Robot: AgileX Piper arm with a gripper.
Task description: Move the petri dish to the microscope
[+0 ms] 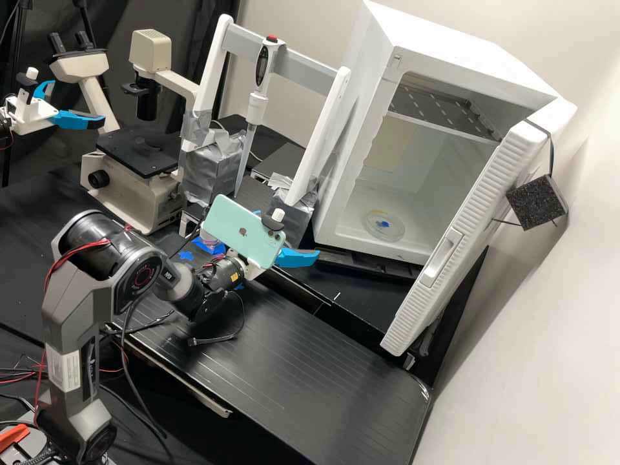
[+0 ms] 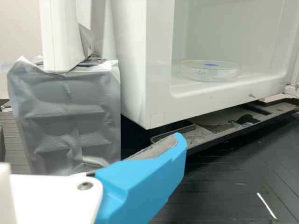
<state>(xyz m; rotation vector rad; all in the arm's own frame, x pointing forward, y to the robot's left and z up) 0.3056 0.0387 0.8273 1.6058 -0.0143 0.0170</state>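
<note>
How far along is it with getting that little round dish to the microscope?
Seemingly early. Done: the white cabinet's door stands open. In hand: nothing; the pincer is open and empty, outside the cabinet. Left: lifting the petri dish off the cabinet floor and carrying it to the microscope.

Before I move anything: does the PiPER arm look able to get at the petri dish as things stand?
Probably yes: the cabinet door stands open and nothing seems to block the gripper from the petri dish, beyond a low front lip to clear.
</note>
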